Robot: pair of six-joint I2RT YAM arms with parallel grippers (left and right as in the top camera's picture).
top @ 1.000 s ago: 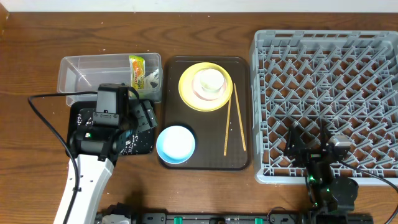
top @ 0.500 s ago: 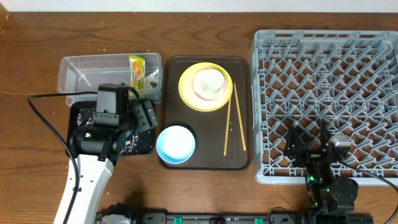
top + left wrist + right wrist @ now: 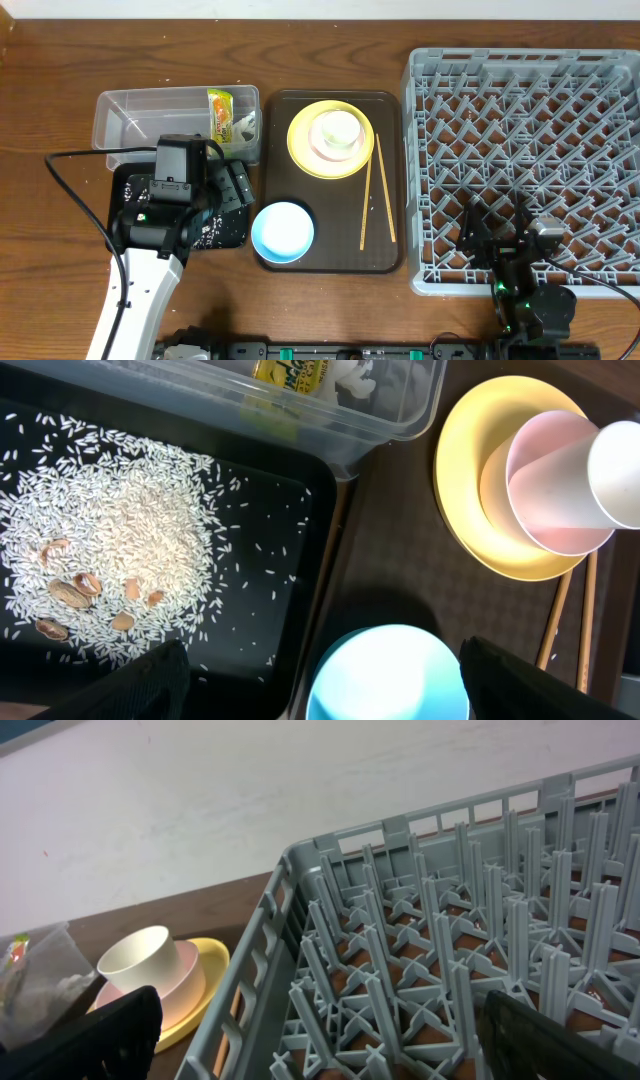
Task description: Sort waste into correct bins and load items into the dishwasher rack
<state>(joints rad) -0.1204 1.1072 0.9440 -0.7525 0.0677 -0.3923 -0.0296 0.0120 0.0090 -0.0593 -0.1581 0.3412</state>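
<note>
Rice grains (image 3: 110, 550) lie in black tray (image 3: 300, 490); wrapper (image 3: 220, 108) & paper scrap (image 3: 245, 122) in clear tub (image 3: 130, 120) behind it. Plate (image 3: 470, 510), pink bowl (image 3: 550, 480), cup (image 3: 625, 470) stacked on brown tray (image 3: 340, 250), w/ blue bowl (image 3: 385, 675), chopsticks (image 3: 368, 195). My left claw (image 3: 330, 685) hovers at black tray's right edge, jaws spread wide, nothing between. Right claw (image 3: 320, 1050) same, over rack (image 3: 530, 130) near edge.

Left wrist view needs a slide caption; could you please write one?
Rice grains in the black tray, next to the light blue bowl and yellow plate.

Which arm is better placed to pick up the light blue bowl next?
Left, likely. The left gripper is open right beside the light blue bowl; the right gripper hangs over the dishwasher rack, farther away.
</note>
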